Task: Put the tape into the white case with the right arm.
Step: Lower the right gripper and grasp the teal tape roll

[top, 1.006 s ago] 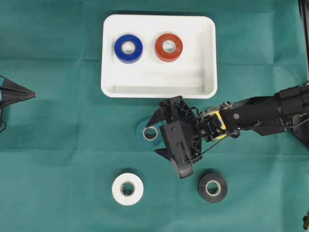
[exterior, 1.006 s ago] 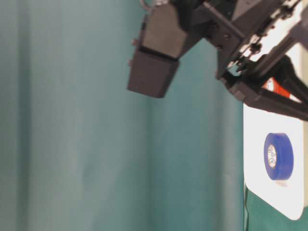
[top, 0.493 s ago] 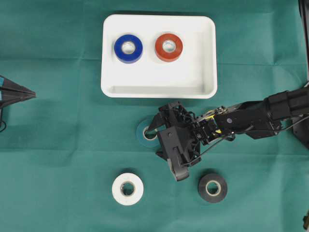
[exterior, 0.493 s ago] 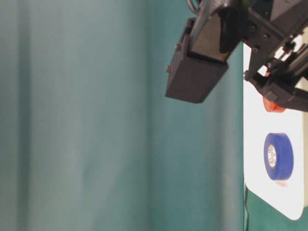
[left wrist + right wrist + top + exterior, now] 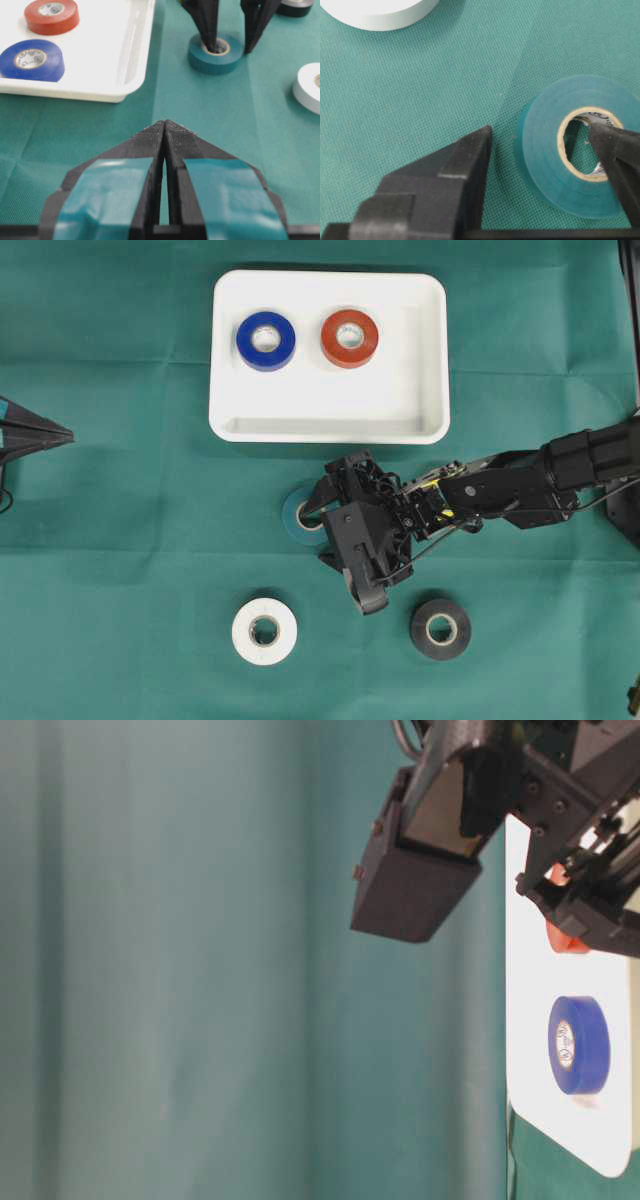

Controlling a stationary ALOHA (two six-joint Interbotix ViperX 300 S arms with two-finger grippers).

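- With the right gripper [image 5: 540,150] down on the teal tape roll [image 5: 570,165], one finger sits in its core, the other just outside the wall.
- Jaws part-open, not yet pinching.

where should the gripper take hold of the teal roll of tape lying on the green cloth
Pinch one wall of the flat teal tape roll from above, one finger in the cardboard core and one outside the rim. It lies flat, so its wall is the reachable edge; the right gripper already straddles it that way.
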